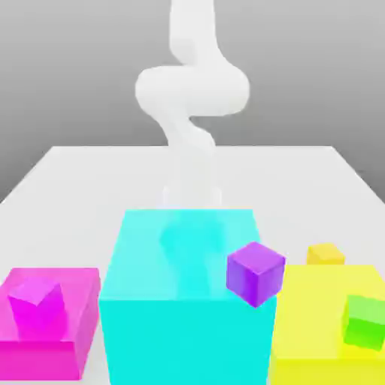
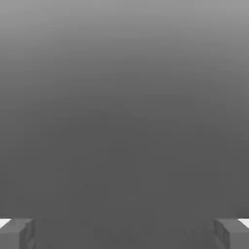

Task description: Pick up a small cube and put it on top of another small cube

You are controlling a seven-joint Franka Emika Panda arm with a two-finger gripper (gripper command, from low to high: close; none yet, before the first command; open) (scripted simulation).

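The small yellow-orange cube [image 1: 325, 254] peeks out just behind the large yellow block [image 1: 316, 316] at the exterior view's right, its lower part hidden. A small purple cube [image 1: 256, 272] sits tilted at the right edge of the big cyan block [image 1: 184, 301]. A small green cube [image 1: 365, 321] is on the yellow block's right side. A small magenta cube [image 1: 36, 301] rests on the flat magenta block [image 1: 71, 331]. My white arm [image 1: 192, 90] rises behind the cyan block. In the hand view my gripper [image 2: 124, 236] is open, fingertips [image 2: 17, 233] wide apart, with nothing between them.
The white table [image 1: 83, 188] stretches back behind the blocks. The three large blocks stand in a row along the front, the tall cyan one in the middle hiding the arm's lower end. The hand camera looks at plain grey background.
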